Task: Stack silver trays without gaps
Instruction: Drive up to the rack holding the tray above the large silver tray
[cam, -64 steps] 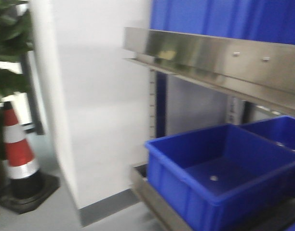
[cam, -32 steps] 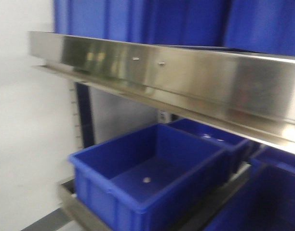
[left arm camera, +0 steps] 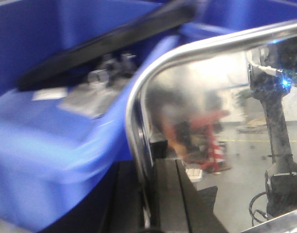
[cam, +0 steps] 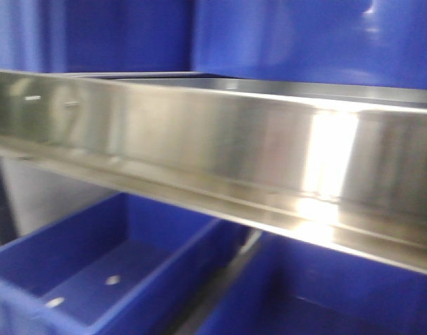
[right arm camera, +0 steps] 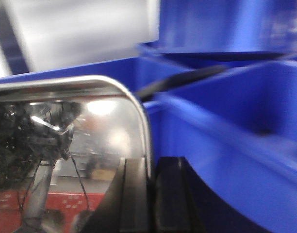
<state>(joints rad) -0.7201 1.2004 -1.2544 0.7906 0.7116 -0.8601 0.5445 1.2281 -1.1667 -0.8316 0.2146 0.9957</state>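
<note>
**Both grippers clamped on steel, in among the blue bins**

Left wrist view first: the left gripper [left arm camera: 149,184] has its black fingers [left arm camera: 173,194] pinched together on the rolled rim of a silver tray [left arm camera: 211,87]. The rim runs up between them and bends round a rounded corner towards the top right. The tray's mirror-bright face fills the right of the frame, and a blue bin [left arm camera: 51,145] sits just beside it on the left.

Over to the right wrist camera, and it's much the same. The right gripper [right arm camera: 151,187] is closed on a silver tray's rim right by its rounded corner [right arm camera: 66,126], one finger [right arm camera: 170,194] either side of the edge. Blue bin walls [right arm camera: 236,121] crowd in close on the right.

Everything is smeared with blur, so whether both arms hold one tray cannot be told.

Out front, a long brushed-steel shelf rail [cam: 213,146] cuts across the frame, with blue bins above it and an open blue bin [cam: 95,272] below.
</note>
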